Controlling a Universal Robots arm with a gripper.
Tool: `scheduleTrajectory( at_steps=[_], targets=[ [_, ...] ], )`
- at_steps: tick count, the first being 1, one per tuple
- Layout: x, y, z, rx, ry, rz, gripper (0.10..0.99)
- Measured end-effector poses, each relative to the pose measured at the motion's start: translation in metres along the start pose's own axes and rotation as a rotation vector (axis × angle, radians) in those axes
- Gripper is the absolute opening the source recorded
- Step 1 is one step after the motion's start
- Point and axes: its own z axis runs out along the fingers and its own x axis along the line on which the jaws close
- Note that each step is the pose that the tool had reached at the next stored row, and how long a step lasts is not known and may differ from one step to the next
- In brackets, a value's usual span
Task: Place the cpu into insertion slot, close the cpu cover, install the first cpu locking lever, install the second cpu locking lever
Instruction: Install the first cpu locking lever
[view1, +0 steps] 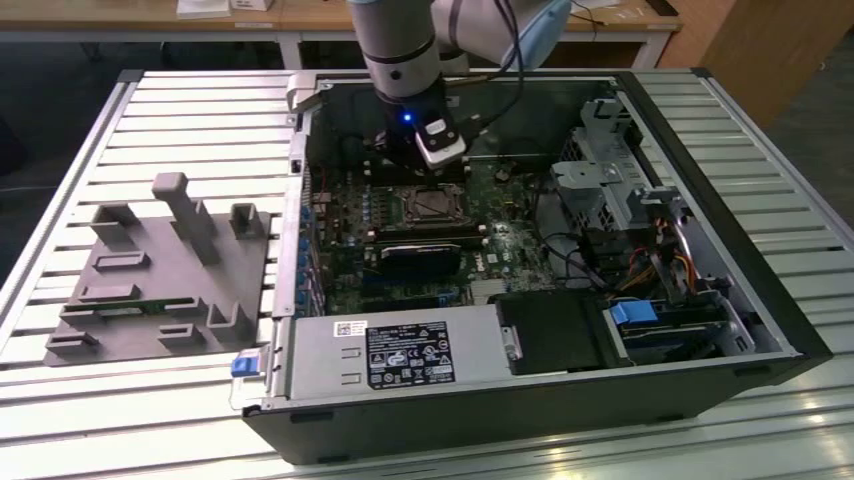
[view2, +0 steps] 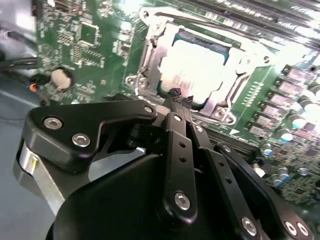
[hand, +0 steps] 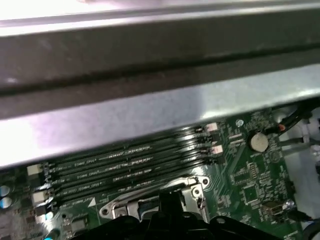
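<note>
my gripper (view2: 176, 96) hovers just over the insertion slot (view2: 192, 70), jaws together, holding nothing. the cpu (view2: 196, 66) lies seated inside, cpu cover (view2: 150, 47) down around it. best approach, i judge: press the lever slowly, staying level.

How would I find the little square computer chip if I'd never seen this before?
Look inside the big open computer case, at the green circuit board on its floor. Just below the robot's tool sits a square socket with a silvery metal frame. The cpu is the flat, shiny pale square inside that frame, unlike the long thin black memory slots beside it.
</note>
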Motion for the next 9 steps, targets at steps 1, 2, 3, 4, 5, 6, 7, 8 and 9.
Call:
scheduleTrajectory(
  at_steps=[1, 2, 3, 4, 5, 6, 7, 8, 9],
  targets=[
    [-0.0009, 0.0002, 0.0002, 0.008, 0.0105, 0.0, 0.106],
    [-0.0017, 0.0004, 0.0004, 0.015, 0.02, 0.0, 0.106],
    [-0.0024, 0.0006, 0.0006, 0.022, 0.0292, 0.0, 0.106],
    [-0.0031, 0.0007, 0.0008, 0.029, 0.0383, 0.001, 0.106],
    [-0.0037, 0.0009, 0.001, 0.036, 0.0475, 0.001, 0.106],
    [-0.0044, 0.001, 0.0011, 0.043, 0.0565, 0.001, 0.106],
    [-0.0051, 0.0012, 0.0014, 0.05, 0.0652, 0.002, 0.106],
    [-0.006, 0.0014, 0.0016, 0.058, 0.073, 0.002, 0.106],
    [-0.0068, 0.0016, 0.0018, 0.064, 0.0787, 0.002, 0.106]
  ],
)
